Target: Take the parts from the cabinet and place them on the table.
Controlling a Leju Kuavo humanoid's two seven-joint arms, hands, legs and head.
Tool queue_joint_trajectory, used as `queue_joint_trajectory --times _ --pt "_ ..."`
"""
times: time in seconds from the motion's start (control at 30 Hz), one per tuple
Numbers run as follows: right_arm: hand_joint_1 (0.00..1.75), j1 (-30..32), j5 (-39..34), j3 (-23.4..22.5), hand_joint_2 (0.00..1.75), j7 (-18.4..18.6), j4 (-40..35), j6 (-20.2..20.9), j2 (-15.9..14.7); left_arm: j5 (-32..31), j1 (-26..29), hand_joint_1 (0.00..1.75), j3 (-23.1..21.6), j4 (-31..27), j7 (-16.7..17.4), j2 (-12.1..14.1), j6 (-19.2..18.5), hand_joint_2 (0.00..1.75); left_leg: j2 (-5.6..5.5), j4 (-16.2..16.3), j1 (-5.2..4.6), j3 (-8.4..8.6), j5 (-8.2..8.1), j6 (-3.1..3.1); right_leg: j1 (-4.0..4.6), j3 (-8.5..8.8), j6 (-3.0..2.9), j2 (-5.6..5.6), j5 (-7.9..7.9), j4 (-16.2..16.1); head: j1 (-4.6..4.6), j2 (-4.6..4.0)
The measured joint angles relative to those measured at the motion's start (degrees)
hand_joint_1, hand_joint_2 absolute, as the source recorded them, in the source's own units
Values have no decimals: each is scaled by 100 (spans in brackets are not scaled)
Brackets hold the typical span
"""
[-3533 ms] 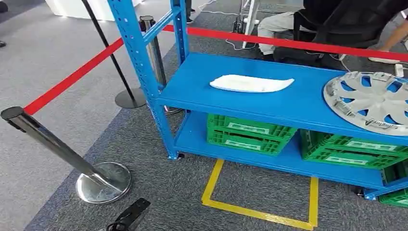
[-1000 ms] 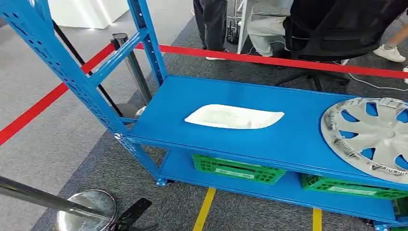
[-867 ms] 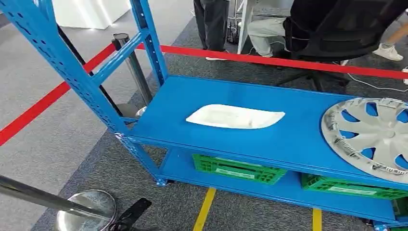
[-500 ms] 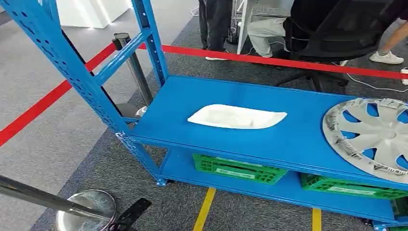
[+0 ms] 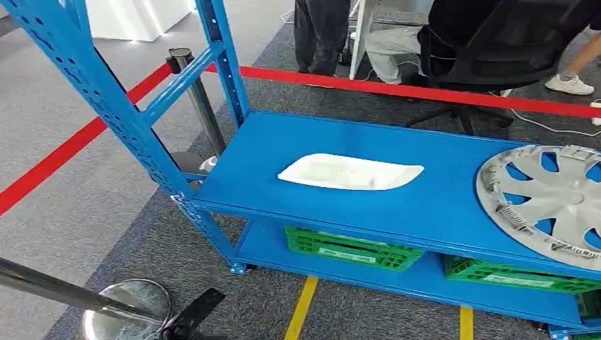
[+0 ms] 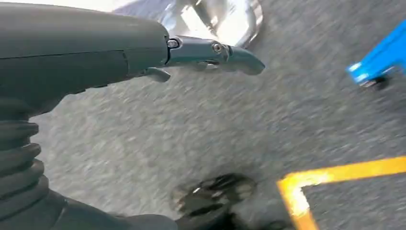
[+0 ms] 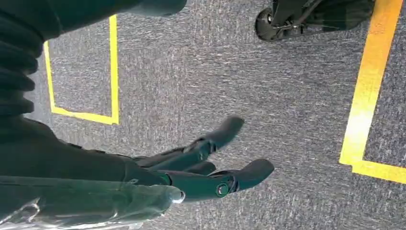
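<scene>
A flat white plastic part [image 5: 351,172] lies on the middle level of the blue rack [image 5: 439,205], left of centre. A silver wheel cover [image 5: 549,202] rests on the same level at the right, cut off by the picture's edge. My left hand [image 5: 193,319] hangs low beside the rack's left end; in the left wrist view it [image 6: 95,62] holds nothing over grey carpet. My right hand [image 7: 191,167] hangs over the carpet with its fingers [image 7: 249,172] stretched out and apart, holding nothing.
Green crates [image 5: 351,248] stand on the lower level. A blue upright [image 5: 106,106] rises at the near left. A red belt [image 5: 425,92] and chrome posts [image 5: 127,312] fence the rack. People and a black chair [image 5: 496,42] are behind it. Yellow tape [image 5: 301,308] marks the floor.
The camera has come closer to the rack since the oldest frame, so the shelf looks larger. Over the last second the view drifts slightly; a person behind shifts their legs.
</scene>
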Motion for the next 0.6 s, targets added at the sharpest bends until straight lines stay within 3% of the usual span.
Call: queue_joint_trajectory --times 0.23,0.47,0.6 --pt "0 -4 0 0 175 -15 0 11 0 74 -323 0 -129 -55 -573 0 321 175 0 0 0 1 4 3 0 1 -3 0 7 0 0 0" --pt "0 -19 -2 0 175 -42 0 11 0 593 -573 0 -212 -153 -1203 -2 573 175 0 0 0 1 4 2 0 1 -3 0 7 1 -2 0" --pt "0 -25 9 0 175 -48 0 26 0 767 -653 0 -470 -273 -1507 0 932 175 0 0 0 1 4 2 0 1 -3 0 7 0 0 0"
